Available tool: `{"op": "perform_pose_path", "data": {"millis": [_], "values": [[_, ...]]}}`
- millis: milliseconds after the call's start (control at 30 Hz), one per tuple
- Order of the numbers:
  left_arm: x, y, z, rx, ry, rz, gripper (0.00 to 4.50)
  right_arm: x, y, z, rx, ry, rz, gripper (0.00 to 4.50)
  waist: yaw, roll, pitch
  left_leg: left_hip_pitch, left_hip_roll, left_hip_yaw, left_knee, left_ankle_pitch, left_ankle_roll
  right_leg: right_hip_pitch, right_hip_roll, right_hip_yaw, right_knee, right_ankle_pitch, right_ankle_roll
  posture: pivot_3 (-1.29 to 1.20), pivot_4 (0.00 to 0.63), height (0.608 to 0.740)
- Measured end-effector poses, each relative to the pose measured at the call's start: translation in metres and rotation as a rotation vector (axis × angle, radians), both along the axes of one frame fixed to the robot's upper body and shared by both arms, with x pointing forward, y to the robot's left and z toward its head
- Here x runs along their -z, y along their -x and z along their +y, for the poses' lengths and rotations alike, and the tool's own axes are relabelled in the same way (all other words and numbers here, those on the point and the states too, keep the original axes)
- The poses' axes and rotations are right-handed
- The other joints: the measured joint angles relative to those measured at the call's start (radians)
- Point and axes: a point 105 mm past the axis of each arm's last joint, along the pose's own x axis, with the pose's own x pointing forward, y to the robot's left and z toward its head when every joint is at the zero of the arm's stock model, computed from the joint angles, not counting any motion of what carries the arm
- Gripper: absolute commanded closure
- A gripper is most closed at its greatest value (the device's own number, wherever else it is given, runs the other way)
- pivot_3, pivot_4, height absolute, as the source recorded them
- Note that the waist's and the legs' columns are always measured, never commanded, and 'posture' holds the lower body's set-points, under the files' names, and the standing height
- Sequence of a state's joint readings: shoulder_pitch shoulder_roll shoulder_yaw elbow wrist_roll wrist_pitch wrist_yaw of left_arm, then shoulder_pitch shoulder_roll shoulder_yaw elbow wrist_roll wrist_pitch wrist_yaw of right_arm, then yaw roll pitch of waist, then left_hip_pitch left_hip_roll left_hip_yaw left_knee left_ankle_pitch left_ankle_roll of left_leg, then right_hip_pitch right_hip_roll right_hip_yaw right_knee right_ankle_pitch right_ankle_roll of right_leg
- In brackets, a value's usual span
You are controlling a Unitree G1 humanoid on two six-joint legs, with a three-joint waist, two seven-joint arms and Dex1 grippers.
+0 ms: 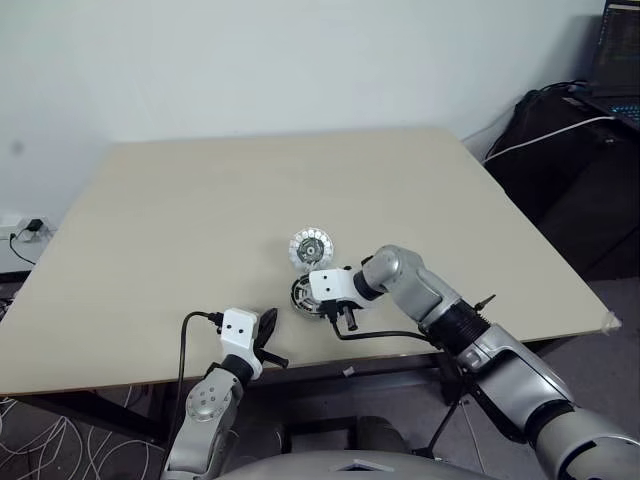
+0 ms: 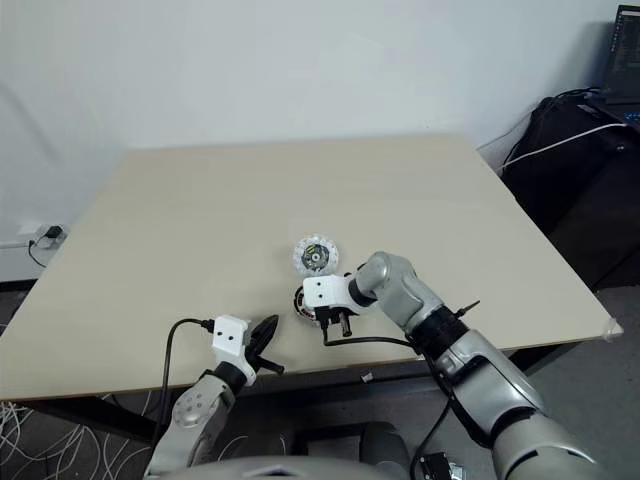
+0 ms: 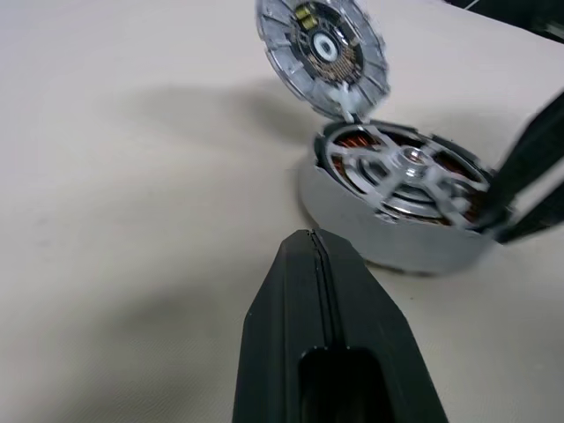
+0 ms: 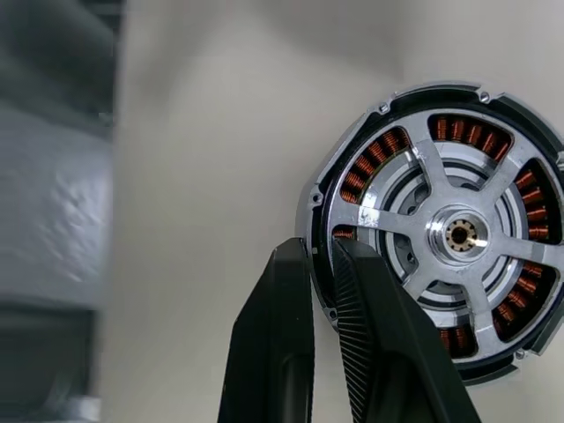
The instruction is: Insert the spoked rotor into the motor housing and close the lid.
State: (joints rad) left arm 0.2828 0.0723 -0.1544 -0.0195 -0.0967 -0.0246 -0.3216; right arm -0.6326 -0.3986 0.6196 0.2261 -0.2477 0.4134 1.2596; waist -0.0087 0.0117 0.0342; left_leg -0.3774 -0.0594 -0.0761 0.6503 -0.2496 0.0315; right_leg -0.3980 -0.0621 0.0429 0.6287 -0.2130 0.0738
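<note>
The spoked rotor [image 4: 458, 233] sits inside the motor housing [image 4: 328, 189], in the right half of the right wrist view. Its silver spokes run from the central hub to the rim, and the copper-brown windings of the housing show through the gaps between the spokes. In the left eye view the housing [image 1: 303, 296] lies a little below the centre of the frame, on the table [image 1: 180, 220], near the front edge.

The lid [image 1: 310, 246] lies just above the housing in the left eye view. In the left wrist view the lid [image 3: 322, 53] is in the upper middle of the frame; its edge looks to reach the housing rim, but I cannot tell for sure if they touch. The side that faces up has a dotted rim and a dark inner part.

The right gripper [image 4: 322, 256] is at the right rim of the housing. Its two black fingers [image 4: 278, 352] are closed almost together and pinch the rim of the housing between them, one finger outside the wall and one inside it.

The left gripper [image 1: 268, 333] is in the lower left of the left eye view, above the front edge of the table, apart from the parts. Its fingers [image 3: 304, 291] are pressed together and hold nothing.

A dark bag [image 1: 570, 150] stands at the right edge of the frame, beside the table.
</note>
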Motion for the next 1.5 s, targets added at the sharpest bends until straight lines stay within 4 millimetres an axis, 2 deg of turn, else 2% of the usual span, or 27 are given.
{"op": "perform_pose_path", "data": {"millis": [167, 267, 467, 633, 733, 867, 1067, 1333, 1500], "values": [[0.001, 0.000, -0.003, 0.009, 0.004, 0.007, 4.50, -0.025, 0.009, -0.003, 0.120, -0.084, 0.087, 4.38, 0.001, 0.000, 0.000, 0.000, 0.000, 0.000, 0.000, 0.000, 0.000, 0.000, 0.000, 0.000, 0.000, 0.000, 0.000, 0.00, 0.000, 0.740], [0.001, 0.000, -0.004, 0.014, 0.005, 0.011, 4.50, -0.037, 0.011, -0.003, 0.266, -0.138, 0.151, 4.38, 0.001, 0.000, 0.000, 0.000, 0.000, 0.000, 0.000, -0.002, -0.004, 0.000, 0.000, -0.001, 0.000, -0.001, -0.001, 0.00, 0.000, 0.740], [0.001, 0.001, -0.004, 0.014, 0.006, 0.015, 4.50, -0.035, 0.023, -0.011, 0.586, -0.145, 0.335, 4.38, 0.006, -0.001, 0.000, -0.001, 0.000, 0.000, 0.001, -0.003, -0.004, -0.001, -0.001, -0.001, 0.000, -0.001, -0.001, 0.00, 0.000, 0.740], [0.001, 0.001, -0.005, 0.018, 0.007, 0.017, 4.50, -0.040, 0.036, -0.001, 0.723, -0.189, 0.501, 4.38, 0.000, 0.000, 0.000, -0.002, 0.001, -0.001, 0.000, -0.003, -0.005, -0.001, -0.001, -0.001, 0.000, -0.001, -0.001, 0.00, 0.000, 0.740], [0.002, 0.001, -0.005, 0.019, 0.007, 0.019, 4.50, -0.046, 0.034, 0.007, 0.735, -0.249, 0.511, 4.38, -0.002, -0.001, 0.000, -0.002, 0.000, 0.000, 0.001, -0.003, -0.005, -0.001, -0.001, -0.001, 0.000, -0.003, 0.004, 0.00, 0.000, 0.740], [0.001, 0.000, -0.005, 0.019, 0.008, 0.018, 4.50, -0.048, 0.025, 0.014, 0.808, -0.305, 0.495, 4.38, -0.002, 0.000, 0.000, -0.002, 0.000, 0.000, 0.000, -0.003, -0.005, -0.001, -0.001, -0.001, 0.000, -0.002, 0.003, 0.00, 0.000, 0.740], [0.002, 0.001, -0.004, 0.015, 0.013, 0.020, 4.50, -0.040, 0.009, 0.002, 0.991, -0.298, 0.434, 4.38, -0.003, 0.000, 0.000, -0.002, 0.000, 0.000, 0.000, -0.003, -0.005, -0.001, -0.001, 0.000, -0.001, 0.000, 0.000, 0.00, 0.000, 0.740], [0.001, 0.000, -0.005, 0.014, 0.027, 0.021, 4.50, -0.038, 0.016, 0.008, 1.045, -0.323, 0.485, 4.38, -0.011, 0.000, 0.000, -0.002, 0.001, 0.000, -0.002, 0.000, 0.000, -0.002, 0.000, 0.000, 0.000, -0.001, 0.000, 0.00, 0.000, 0.740], [0.002, 0.001, -0.005, 0.015, 0.026, 0.029, 4.50, -0.032, 0.014, 0.012, 1.136, -0.318, 0.526, 4.38, -0.013, 0.000, 0.000, -0.002, 0.001, 0.000, -0.002, 0.000, 0.001, -0.001, 0.000, 0.000, -0.001, -0.003, 0.003, 0.00, 0.000, 0.740]]}}
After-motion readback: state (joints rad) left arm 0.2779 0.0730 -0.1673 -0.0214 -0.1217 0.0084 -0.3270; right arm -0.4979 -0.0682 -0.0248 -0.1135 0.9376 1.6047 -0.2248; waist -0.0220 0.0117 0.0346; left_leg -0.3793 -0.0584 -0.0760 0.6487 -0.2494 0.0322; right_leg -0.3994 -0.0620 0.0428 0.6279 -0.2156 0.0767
